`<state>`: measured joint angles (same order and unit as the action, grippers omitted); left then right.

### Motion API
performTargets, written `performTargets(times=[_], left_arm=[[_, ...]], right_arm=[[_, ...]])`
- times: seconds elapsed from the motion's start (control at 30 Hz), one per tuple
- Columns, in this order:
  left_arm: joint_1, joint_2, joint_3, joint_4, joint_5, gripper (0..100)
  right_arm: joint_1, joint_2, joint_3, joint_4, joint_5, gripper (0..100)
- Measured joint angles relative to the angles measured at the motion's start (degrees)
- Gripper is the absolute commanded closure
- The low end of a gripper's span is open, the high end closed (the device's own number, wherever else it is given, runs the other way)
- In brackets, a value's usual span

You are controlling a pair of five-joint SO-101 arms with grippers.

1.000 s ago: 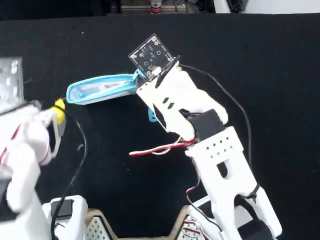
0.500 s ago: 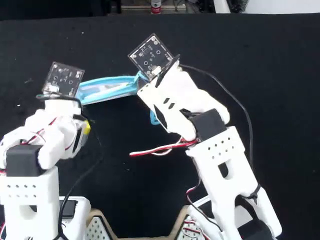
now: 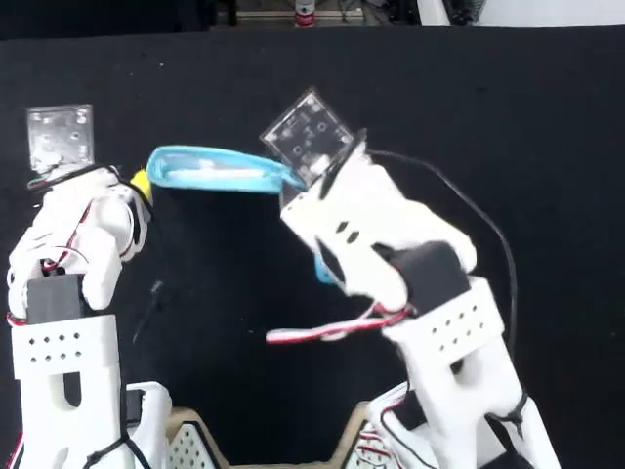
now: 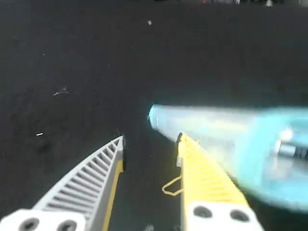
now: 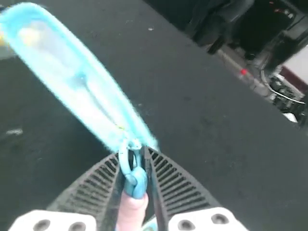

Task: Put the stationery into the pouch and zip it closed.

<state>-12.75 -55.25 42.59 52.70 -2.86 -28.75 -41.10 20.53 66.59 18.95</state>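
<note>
The light-blue pouch (image 3: pixel 210 171) is held lengthwise above the black table, with pale contents showing faintly through its side. My right gripper (image 3: pixel 292 182) is at the pouch's right end, shut on the blue zipper pull (image 5: pixel 132 174), and the pouch (image 5: pixel 72 72) stretches away from its fingers. My left gripper (image 4: pixel 150 139) is open at the pouch's other end. Its yellow finger (image 4: pixel 202 175) lies along the pouch (image 4: pixel 211 127), and its grey finger (image 4: pixel 94 180) is over bare table. The yellow fingertip (image 3: pixel 140 183) touches the pouch's left tip.
The black tabletop (image 3: pixel 508 117) stretches around both arms. Red and white cables (image 3: pixel 322 332) hang from the right arm. The arm bases (image 3: pixel 176 440) stand at the near edge. Room clutter lies beyond the far edge (image 5: pixel 255 33).
The left arm swung in from the near left and its open gripper now sits at the pouch's left end. The pouch has been pulled level and slightly right by the right gripper.
</note>
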Motion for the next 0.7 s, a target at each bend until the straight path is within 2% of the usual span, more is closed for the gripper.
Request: performTargets(times=[0.17,0.27,0.7], left_arm=[[-0.4,0.1,0.0,-0.5,5.5,81],[-0.4,0.1,0.6,-0.5,6.2,81],[1.3,0.1,1.2,0.1,6.7,81]], right_arm=[[-6.9,-0.5,0.0,2.7,0.0,98.7],[-9.5,-0.5,0.0,2.7,0.0,98.7],[-13.8,-0.5,-7.8,4.1,0.0,98.8]])
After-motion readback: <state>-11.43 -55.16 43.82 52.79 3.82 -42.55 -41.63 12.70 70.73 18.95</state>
